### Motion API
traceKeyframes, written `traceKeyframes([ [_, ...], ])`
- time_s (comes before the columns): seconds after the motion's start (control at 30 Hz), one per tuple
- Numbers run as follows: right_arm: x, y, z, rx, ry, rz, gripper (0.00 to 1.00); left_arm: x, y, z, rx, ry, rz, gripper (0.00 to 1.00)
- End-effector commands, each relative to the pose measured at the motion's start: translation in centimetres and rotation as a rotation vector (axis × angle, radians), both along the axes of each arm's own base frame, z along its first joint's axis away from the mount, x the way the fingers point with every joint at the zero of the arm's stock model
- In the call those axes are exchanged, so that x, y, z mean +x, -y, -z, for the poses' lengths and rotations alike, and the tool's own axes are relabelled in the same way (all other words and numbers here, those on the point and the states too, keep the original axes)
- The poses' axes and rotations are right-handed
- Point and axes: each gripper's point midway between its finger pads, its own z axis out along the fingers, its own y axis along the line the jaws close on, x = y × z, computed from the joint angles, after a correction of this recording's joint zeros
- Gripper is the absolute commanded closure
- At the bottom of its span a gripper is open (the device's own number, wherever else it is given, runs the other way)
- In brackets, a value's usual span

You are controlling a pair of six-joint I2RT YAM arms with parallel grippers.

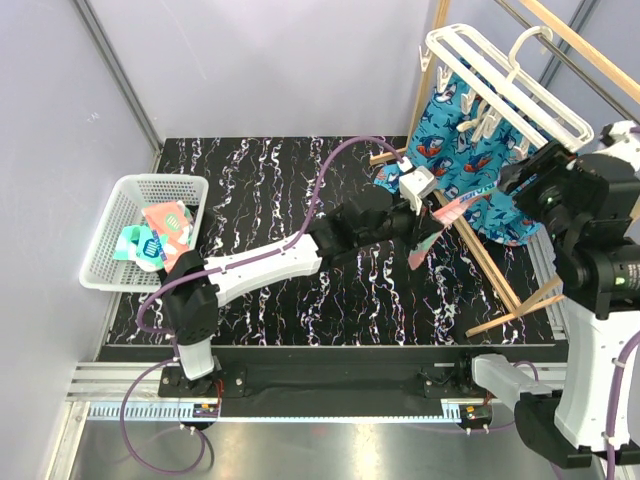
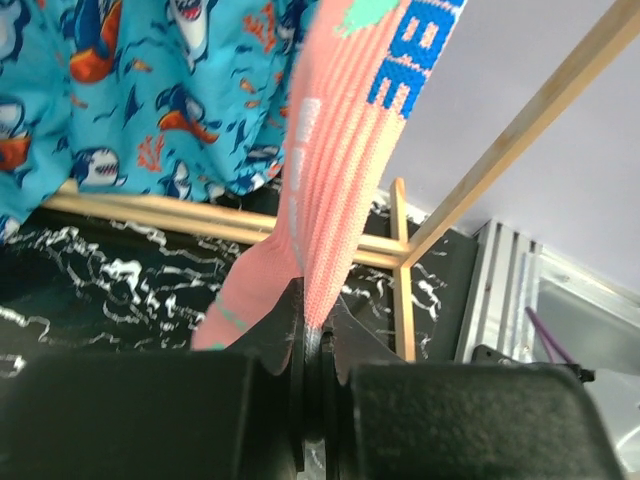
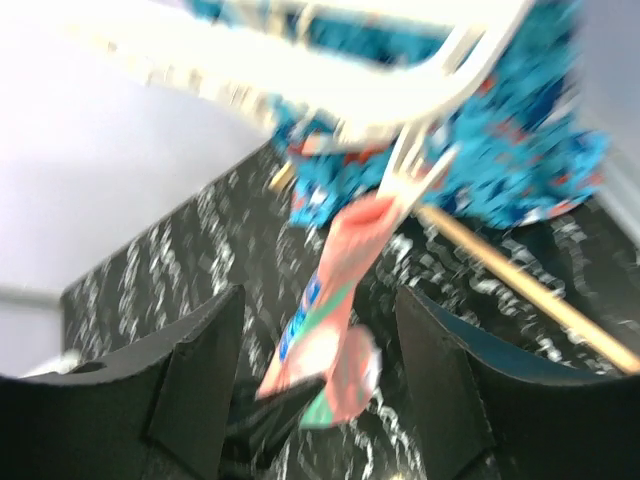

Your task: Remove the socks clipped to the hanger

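Note:
The white hanger (image 1: 500, 75) hangs at the upper right, and shows blurred in the right wrist view (image 3: 380, 95). Bright blue shark-print cloth hangs clipped under it. A salmon-pink sock (image 1: 455, 205) hangs from a white clip and stretches down to the left. My left gripper (image 1: 425, 218) is shut on its lower end; in the left wrist view the sock (image 2: 340, 180) runs up from the closed jaws of that gripper (image 2: 318, 312). My right gripper (image 1: 528, 183) is open beside the hanger's right side. In its wrist view the pink sock (image 3: 345, 300) hangs beyond the spread fingers of the open gripper (image 3: 320, 300).
A white basket (image 1: 120, 190) at the left holds salmon and mint-green socks (image 1: 150, 238). The light wooden bar frame (image 1: 485, 265) stands under and behind the hanger, with bars running along the table's right side. Grey walls close in the back and left.

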Motion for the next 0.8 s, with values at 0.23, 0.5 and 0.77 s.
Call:
traceKeyframes([
  [0.23,3.0,4.8,-1.9,-0.076,-0.024,0.282,0.39,0.9,-2.2,-4.2,-0.082,0.116,-0.097,1.0],
  [0.5,4.9,5.7,-1.2,-0.077,-0.033,0.354,0.45,1.0,-2.8,-4.0,-0.073,0.142,-0.12,1.0],
  [0.77,4.7,6.4,-0.7,-0.084,-0.029,0.402,0.49,0.5,-2.5,-4.5,-0.08,0.155,-0.117,1.0],
])
